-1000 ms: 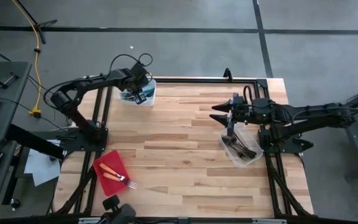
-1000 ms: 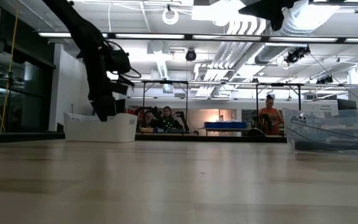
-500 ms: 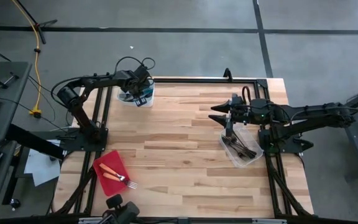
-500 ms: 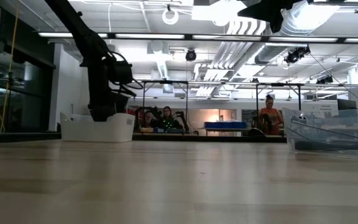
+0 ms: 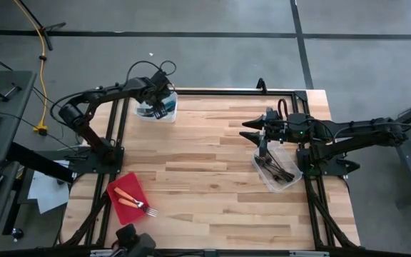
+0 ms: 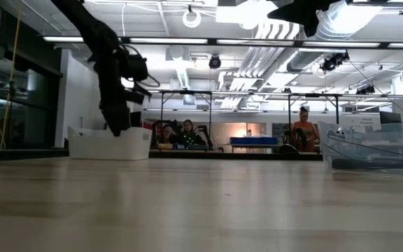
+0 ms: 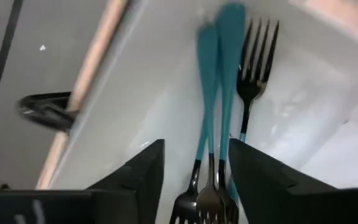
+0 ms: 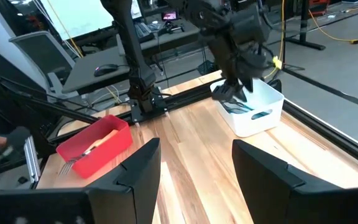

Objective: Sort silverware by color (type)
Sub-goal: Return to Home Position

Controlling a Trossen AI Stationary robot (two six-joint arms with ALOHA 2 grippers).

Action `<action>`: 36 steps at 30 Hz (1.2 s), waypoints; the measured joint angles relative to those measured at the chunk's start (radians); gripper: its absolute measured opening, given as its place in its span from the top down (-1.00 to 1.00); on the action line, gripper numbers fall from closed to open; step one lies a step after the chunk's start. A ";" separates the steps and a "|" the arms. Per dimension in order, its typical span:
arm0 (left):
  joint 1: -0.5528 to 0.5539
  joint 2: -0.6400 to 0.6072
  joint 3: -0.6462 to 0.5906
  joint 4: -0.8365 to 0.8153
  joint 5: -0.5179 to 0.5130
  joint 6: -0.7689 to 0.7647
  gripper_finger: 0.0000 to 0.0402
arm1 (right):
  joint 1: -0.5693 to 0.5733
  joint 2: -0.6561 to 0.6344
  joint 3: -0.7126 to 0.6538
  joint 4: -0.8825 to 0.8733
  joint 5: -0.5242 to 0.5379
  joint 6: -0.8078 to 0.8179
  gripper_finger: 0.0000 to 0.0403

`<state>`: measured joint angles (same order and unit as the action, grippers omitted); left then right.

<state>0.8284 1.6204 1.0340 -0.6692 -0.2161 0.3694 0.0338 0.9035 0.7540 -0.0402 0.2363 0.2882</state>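
The right hand (image 8: 196,169) held its dark fingers (image 8: 135,180) apart above the wooden tabletop (image 8: 185,140). Farther off, the left hand (image 8: 232,91) hung over a white tub (image 8: 257,118) holding teal utensils (image 8: 246,107). A red tray (image 8: 107,148) lay well apart.

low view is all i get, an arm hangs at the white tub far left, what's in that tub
Observer: The left wrist view shows teal-handled forks lying in the white tub, under the open left gripper.
Operator: and the orange ones, nothing orange in my view
Observer: The high view shows orange-handled forks in the red tray on the left arm's side, one fork's tines past the tray's edge.
Operator: right arm
Observer: The right gripper, open, is by the clear tub holding dark forks on the right arm's side.
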 joint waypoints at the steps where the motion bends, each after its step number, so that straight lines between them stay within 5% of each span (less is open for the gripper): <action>1: 0.000 -0.013 0.014 -0.017 0.001 -0.020 0.14 | 0.000 0.000 0.000 0.000 0.000 0.000 0.09; 5: 0.000 -0.078 0.076 -0.094 0.068 -0.089 0.04 | 0.000 0.000 0.000 0.000 0.000 0.000 0.09; 14: -0.038 -0.352 0.091 0.057 0.482 -0.448 0.06 | 0.000 0.000 0.000 0.007 0.000 0.000 0.09; 20: -0.210 -0.527 0.091 0.255 0.487 -0.549 0.10 | 0.000 0.000 0.000 0.007 0.000 0.000 0.09; 30: -0.587 -0.624 0.081 0.452 0.297 -0.525 0.11 | 0.000 0.000 0.000 0.074 -0.001 0.026 0.09; 36: -0.729 -0.645 -0.127 0.802 0.232 -0.577 0.11 | 0.000 -0.001 0.000 0.151 -0.002 0.026 0.09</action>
<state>0.0994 0.9752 0.9070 0.1331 0.0160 -0.2076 0.0334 0.9028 0.7540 0.1108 0.2342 0.3139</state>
